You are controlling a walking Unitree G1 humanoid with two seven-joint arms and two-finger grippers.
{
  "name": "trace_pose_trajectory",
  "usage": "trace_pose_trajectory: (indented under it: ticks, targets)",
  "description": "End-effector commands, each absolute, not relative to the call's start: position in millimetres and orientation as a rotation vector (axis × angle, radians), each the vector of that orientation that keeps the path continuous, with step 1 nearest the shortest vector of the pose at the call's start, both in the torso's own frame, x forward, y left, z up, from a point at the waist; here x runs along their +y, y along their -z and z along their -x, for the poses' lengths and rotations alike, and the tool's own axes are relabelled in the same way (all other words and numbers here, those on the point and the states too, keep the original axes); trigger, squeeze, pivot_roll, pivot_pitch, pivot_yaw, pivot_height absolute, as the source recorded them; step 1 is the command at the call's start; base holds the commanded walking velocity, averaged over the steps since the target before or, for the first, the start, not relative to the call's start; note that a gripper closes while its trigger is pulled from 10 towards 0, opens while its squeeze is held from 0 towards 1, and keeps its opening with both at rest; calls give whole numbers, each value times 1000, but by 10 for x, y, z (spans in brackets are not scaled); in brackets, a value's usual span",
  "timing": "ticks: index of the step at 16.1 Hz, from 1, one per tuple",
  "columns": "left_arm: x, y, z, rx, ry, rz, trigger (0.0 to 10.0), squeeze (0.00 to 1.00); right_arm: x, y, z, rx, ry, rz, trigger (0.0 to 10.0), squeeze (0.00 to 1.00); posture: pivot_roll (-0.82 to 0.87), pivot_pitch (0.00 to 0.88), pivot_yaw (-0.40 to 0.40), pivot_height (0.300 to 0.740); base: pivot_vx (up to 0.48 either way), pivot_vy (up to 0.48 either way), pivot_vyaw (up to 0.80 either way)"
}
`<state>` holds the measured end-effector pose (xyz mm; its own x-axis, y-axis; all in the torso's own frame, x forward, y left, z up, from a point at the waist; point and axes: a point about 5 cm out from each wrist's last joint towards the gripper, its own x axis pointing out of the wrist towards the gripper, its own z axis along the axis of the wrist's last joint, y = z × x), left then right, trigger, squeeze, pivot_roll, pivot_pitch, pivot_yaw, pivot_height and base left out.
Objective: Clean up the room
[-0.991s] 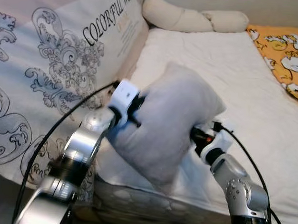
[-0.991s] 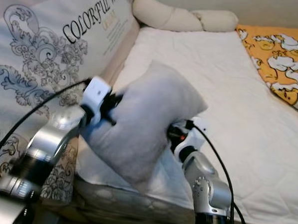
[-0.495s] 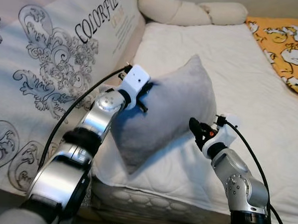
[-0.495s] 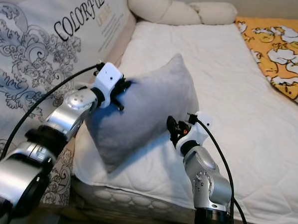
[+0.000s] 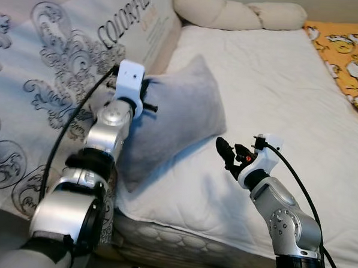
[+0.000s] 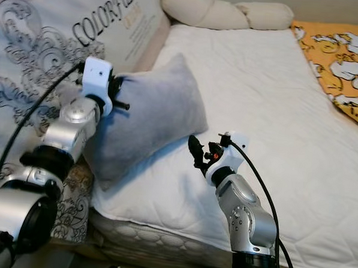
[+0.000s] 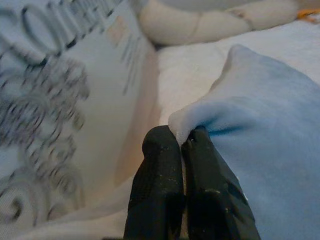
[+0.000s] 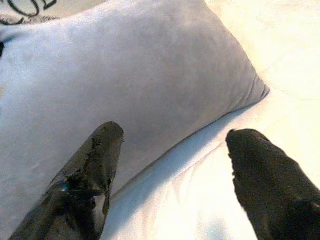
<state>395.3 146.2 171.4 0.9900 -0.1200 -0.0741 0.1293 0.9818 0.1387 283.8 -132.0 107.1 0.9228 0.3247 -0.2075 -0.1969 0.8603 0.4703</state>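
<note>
A grey pillow (image 5: 174,113) lies on the white bed (image 5: 271,91) near its left edge, leaning toward the printed headboard cushion (image 5: 62,62). My left gripper (image 7: 182,142) is shut on the pillow's corner (image 7: 187,120), at the pillow's left side in the eye views. My right gripper (image 8: 172,145) is open, just off the pillow's lower right side, with nothing between its fingers (image 8: 95,160). In the left eye view the right gripper (image 5: 225,153) hovers over the sheet in front of the pillow.
A long cream bolster (image 5: 239,14) lies across the head of the bed. An orange patterned blanket (image 5: 348,53) covers the far right. The mattress's front edge (image 5: 180,230) runs below my arms. White sheet stretches between the pillow and the blanket.
The left gripper has carried the pillow left and up toward the printed cushion. The right gripper, earlier at the pillow, has let go and drawn back, now open.
</note>
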Motion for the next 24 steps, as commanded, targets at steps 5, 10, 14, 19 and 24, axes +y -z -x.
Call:
trace_pose_trajectory:
  ticks: [5, 10, 14, 19, 24]
  targets:
    - [1326, -1538, -3749, -4, -81, -79, 10000, 0, -1206, -1139, -2741, 274, -391, -463, 10000, 1000, -132, 0, 81, 740, 0, 0, 0]
    - [1438, -1888, -3708, -254, -320, -103, 10000, 0, -1276, -1189, -2702, 267, -433, -428, 10000, 1000, -159, 0, 71, 740, 0, 0, 0]
    - [1387, -1885, -3673, -306, -348, -82, 10000, 0, -1262, -1203, -2678, 275, -459, -410, 10000, 1000, -169, 0, 54, 740, 0, 0, 0]
    - [1379, -1436, -3650, -140, -411, -108, 10000, 0, -1296, -1267, -2528, 309, -653, -349, 10000, 1000, -203, 0, 10, 740, 0, 0, 0]
    - [1522, -1187, -3618, -35, -410, -149, 10000, 0, -1566, -1459, -2422, 288, -786, -295, 10000, 1000, -211, 0, 1, 740, 0, 0, 0]
